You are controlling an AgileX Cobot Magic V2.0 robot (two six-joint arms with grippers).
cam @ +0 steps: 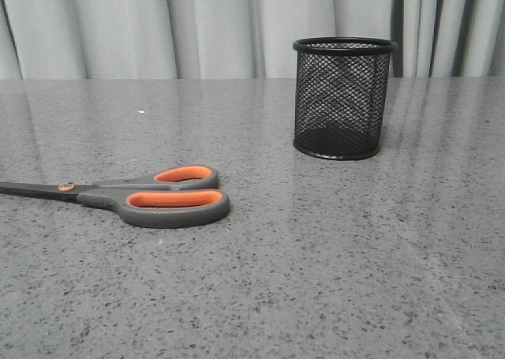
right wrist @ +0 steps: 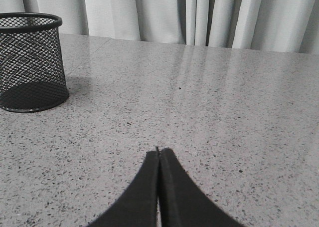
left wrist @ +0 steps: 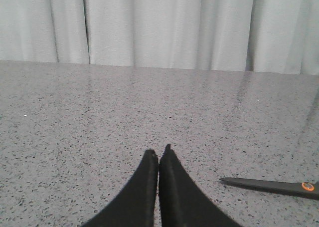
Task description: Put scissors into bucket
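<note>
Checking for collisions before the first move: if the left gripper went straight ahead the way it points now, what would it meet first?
Nothing, it seems: ahead of the left gripper lies only bare table. The scissors lie off to one side.

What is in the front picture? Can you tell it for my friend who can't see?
Long scissors with grey handles and orange-lined loops lie flat on a speckled grey table, at the left, blades pointing left. A small black mesh bucket stands upright farther back on the right, well apart from them, before pale curtains. No robot arm shows.

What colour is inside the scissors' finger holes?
Orange, inside dark grey handles on the scissors. The front view shows it best.
</note>
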